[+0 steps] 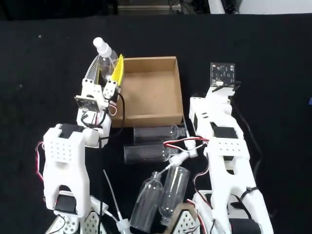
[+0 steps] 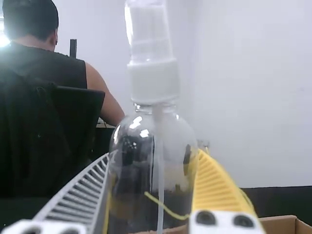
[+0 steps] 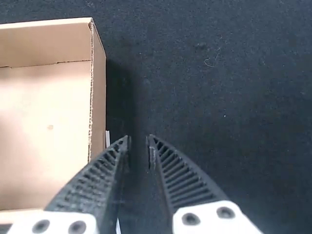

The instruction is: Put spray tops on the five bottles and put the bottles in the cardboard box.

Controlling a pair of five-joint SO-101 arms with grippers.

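High view: the left gripper (image 1: 109, 59) is clamped on a bottle (image 1: 106, 66) that wears a spray top (image 1: 101, 46). It holds the bottle upright at the far end of the box's (image 1: 146, 59) left wall, but I cannot tell whether it is over the rim or just outside. In the left wrist view the grey and yellow fingers (image 2: 209, 185) press the bottle's (image 2: 146, 146) clear sides, with the white spray top (image 2: 151, 73) standing above them.

Four open bottles lie on the black table (image 1: 48, 48) between the arms. Two are on their sides just before the box's near wall — bottle two (image 1: 153, 132) and bottle three (image 1: 146, 153). Nearer the arm bases lie bottle four (image 1: 146, 202) and bottle five (image 1: 174, 187), side by side. A loose top (image 1: 187, 155) lies by bottle three's neck.

The right gripper (image 3: 138, 141) hangs over the table just beside the box's (image 3: 97, 87) right wall, its fingers barely parted and holding nothing.
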